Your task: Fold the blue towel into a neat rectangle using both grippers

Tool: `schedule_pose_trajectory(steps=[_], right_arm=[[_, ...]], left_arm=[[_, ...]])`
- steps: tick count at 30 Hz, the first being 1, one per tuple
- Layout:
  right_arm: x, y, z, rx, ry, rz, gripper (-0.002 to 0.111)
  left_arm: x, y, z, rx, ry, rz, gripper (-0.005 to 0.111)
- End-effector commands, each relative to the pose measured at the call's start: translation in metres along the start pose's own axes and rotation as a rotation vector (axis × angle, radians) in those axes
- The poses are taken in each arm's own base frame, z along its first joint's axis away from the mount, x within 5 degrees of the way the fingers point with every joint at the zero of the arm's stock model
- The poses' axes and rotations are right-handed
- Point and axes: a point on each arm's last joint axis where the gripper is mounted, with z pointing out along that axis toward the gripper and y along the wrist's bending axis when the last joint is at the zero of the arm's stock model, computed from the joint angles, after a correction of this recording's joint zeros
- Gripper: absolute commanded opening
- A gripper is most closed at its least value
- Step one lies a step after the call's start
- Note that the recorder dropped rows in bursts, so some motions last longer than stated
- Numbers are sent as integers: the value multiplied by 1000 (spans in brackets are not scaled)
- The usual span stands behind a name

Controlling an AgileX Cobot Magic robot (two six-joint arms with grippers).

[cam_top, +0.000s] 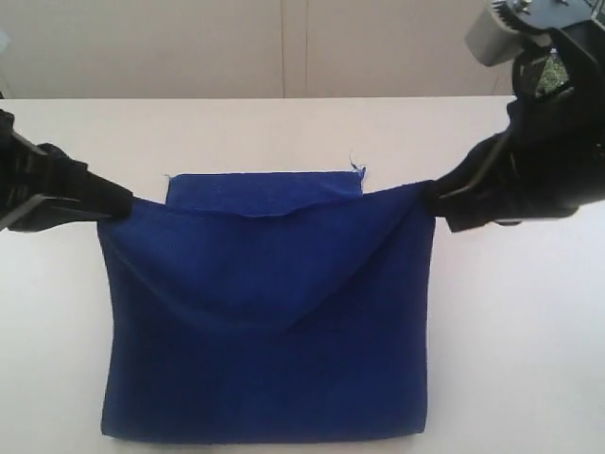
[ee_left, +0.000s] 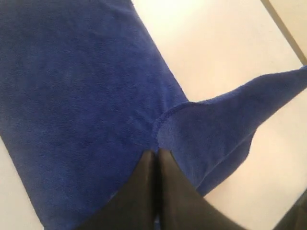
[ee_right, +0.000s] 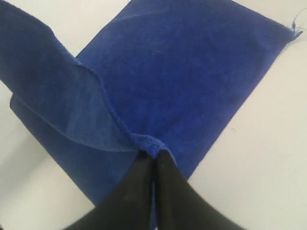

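— Across the pale table point(cam_top: 284, 128), what can't you make out?

— Most of the lower layer of the blue towel point(cam_top: 265, 322), which lies mid-table toward 6 o'clock. The raised top layer I'm holding sags over it, leaving only a strip showing at 12 o'clock. The left arm point(cam_top: 33, 184) is cut off at 9 o'clock, the right arm point(cam_top: 553, 142) at 3 o'clock. The finger pads are shut on the towel's edge on every camera.

— And the claws?

— I've got the left gripper point(cam_top: 121, 203) clenched on the top layer's corner at 10 o'clock. From its wrist, the black fingers point(ee_left: 139, 191) meet with barely a sliver between them, hem pinched at the tips. The right gripper point(cam_top: 430, 197) is clamped on the corner at 2 o'clock, with the same tight pinch up close. Between them the held edge droops.

— Anything small?

— A loose thread point(cam_top: 357, 163) standing up at the far strip's 1 o'clock corner.
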Motion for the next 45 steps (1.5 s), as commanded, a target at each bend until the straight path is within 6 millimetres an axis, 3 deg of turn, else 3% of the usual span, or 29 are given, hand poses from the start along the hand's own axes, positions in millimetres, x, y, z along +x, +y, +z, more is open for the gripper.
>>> schedule_pose_trajectory(steps=[1,10,17,30,33,37,45], right_arm=[[-19,-13,16,29,-25,3,0],[-52,-34,46,61,-48,16,0],[-64,-45,66,63,-32,23,0],[-80,-64,94,105,-18,1,0],[-86,-71,104,118,-31,4,0],[-93,-82,123,126,-28,8,0],[-92,-101,163,144,-7,28,0]], left_arm=[[-5,14,18,-48,-14,-51,0],[-30,26,33,-109,-82,-42,0],[-54,30,40,-134,-97,9,0],[-84,49,77,-165,-70,4,0],[-90,58,89,-181,-71,-3,0],[-99,85,103,-221,-63,-49,0],[-113,108,135,-239,-52,-60,0]])
